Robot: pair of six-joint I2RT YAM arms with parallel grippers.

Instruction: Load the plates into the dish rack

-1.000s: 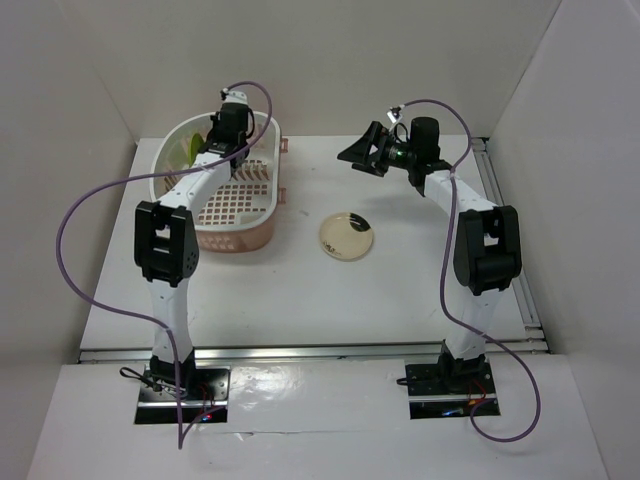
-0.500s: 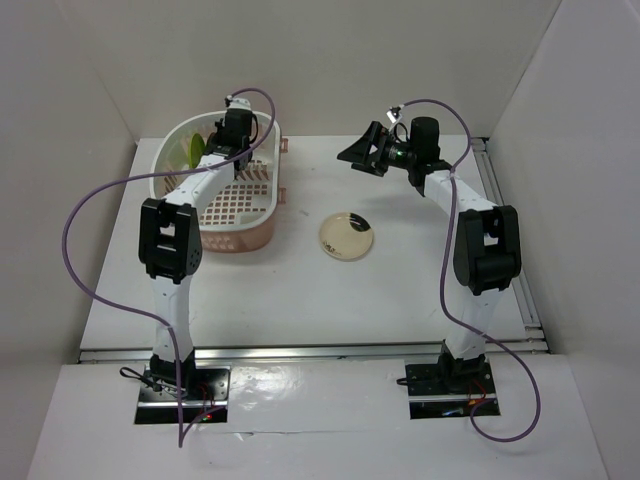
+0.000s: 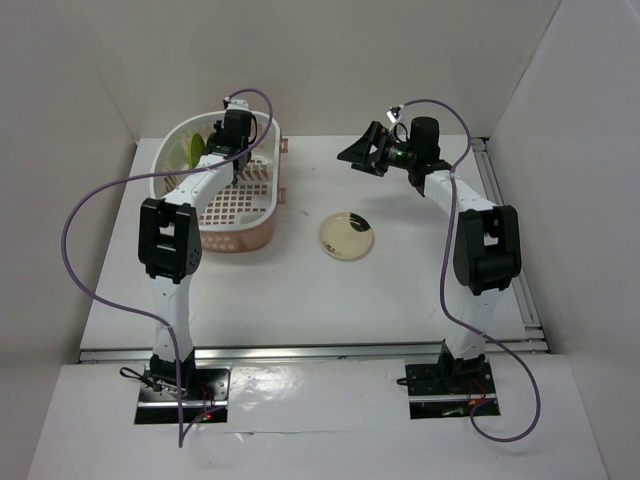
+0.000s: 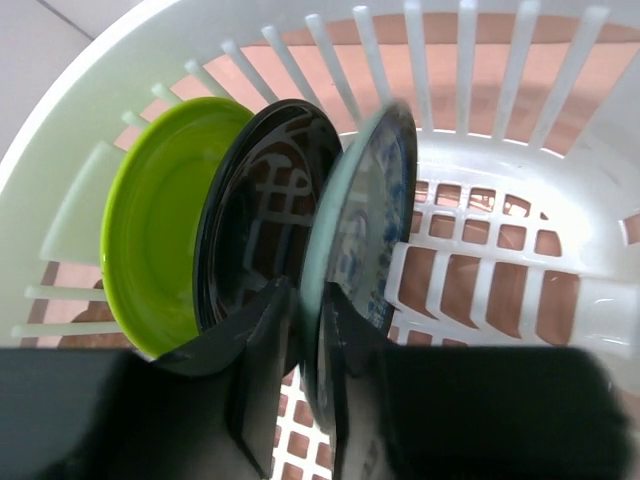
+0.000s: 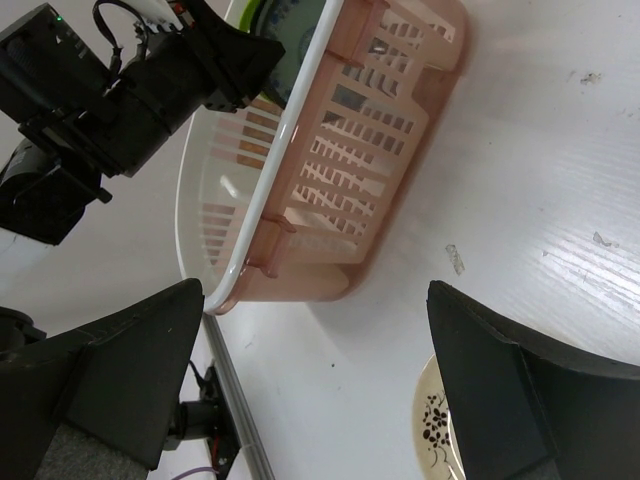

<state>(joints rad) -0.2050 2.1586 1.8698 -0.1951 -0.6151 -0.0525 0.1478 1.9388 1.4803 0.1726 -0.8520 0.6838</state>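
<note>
My left gripper (image 4: 306, 312) is inside the dish rack (image 4: 520, 40) at its rounded far end. It is opening around the rim of the teal-blue patterned plate (image 4: 368, 225), which stands on edge. The black plate (image 4: 258, 220) and the lime green plate (image 4: 155, 240) stand on edge just left of it. In the top view the left gripper (image 3: 226, 150) is over the pink rack (image 3: 250, 215). The cream plate (image 3: 347, 236) lies flat on the table right of the rack. My right gripper (image 3: 364, 152) is open and empty, held in the air beyond it.
The right wrist view shows the rack's slotted pink side (image 5: 350, 190) and the edge of the cream plate (image 5: 432, 440). White walls close in the table on the left, back and right. A metal rail (image 3: 505, 230) runs along the right edge.
My left gripper has shifted slightly down inside the rack's far end with the teal-blue plate in it. The right arm and the cream plate have not moved.
</note>
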